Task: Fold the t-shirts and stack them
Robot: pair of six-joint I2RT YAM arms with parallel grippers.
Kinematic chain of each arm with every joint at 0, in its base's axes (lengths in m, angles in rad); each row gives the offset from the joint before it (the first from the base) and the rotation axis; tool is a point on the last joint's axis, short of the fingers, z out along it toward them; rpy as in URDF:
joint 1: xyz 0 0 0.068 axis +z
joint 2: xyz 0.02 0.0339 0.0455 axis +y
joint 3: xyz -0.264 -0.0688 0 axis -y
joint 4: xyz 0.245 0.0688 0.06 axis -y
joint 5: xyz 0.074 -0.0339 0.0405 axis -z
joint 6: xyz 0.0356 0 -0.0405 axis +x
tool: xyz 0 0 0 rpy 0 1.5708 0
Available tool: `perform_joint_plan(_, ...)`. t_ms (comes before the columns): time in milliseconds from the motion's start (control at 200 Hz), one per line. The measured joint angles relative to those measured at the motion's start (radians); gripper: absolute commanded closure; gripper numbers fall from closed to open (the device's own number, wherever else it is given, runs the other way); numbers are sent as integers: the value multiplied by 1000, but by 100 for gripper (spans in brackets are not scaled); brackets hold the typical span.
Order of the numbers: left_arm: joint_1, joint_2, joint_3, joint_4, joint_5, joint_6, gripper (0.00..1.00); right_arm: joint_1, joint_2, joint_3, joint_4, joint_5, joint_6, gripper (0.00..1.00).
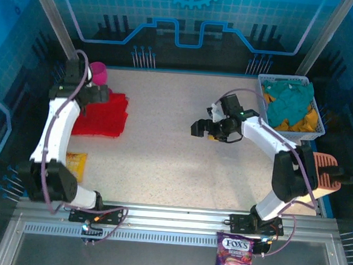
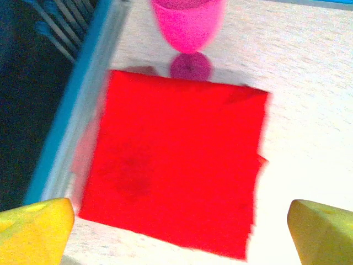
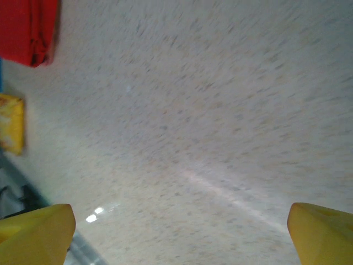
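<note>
The left gripper (image 2: 177,236) hangs over the folded red t-shirt (image 2: 176,160) with its yellow fingertips (image 2: 34,231) spread wide and nothing between them. The shirt lies flat on the table (image 1: 163,150) as a rough rectangle at the far left, close to the blue side rail. Just beyond the shirt's far edge stands a pink cup (image 2: 187,22), its top cut off in the left wrist view. The right gripper (image 3: 179,234) is also wide open and empty over bare speckled tabletop near the middle of the table, well apart from the shirt. In its wrist view, one rolled edge of the red cloth shows at the upper left corner. A yellow packet (image 1: 76,164) lies on the table near the left arm, between the shirt and the near edge. At the far right stands a pale basket (image 1: 283,77) holding crumpled teal cloth (image 1: 291,101) over yellow cloth. What looks like a salmon-pink plastic basket (image 1: 326,170) sits at the right edge, partly hidden by the right arm, and its form is hard to make out. A purple candy bag (image 1: 234,258) lies in front of the arm bases. Both wrist views are blurred.
</note>
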Motion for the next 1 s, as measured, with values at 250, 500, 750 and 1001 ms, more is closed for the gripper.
perform_joint_plan(250, -56, -254, -580, 428, 141, -26, 1, -72, -283, -133, 158, 348, -108, 0)
perform_joint_plan(500, -58, -170, -879, 886, 150, -43, 1, -151, -417, -499, 540, 531, -230, 0)
perform_joint_plan(750, -60, 54, -952, 1354, 195, -44, 1, -219, -351, -711, 921, 619, -351, 0)
perform_joint_plan(1001, -69, 190, -1006, 1620, 208, -41, 1, -248, -83, -800, 1330, 602, -391, 0)
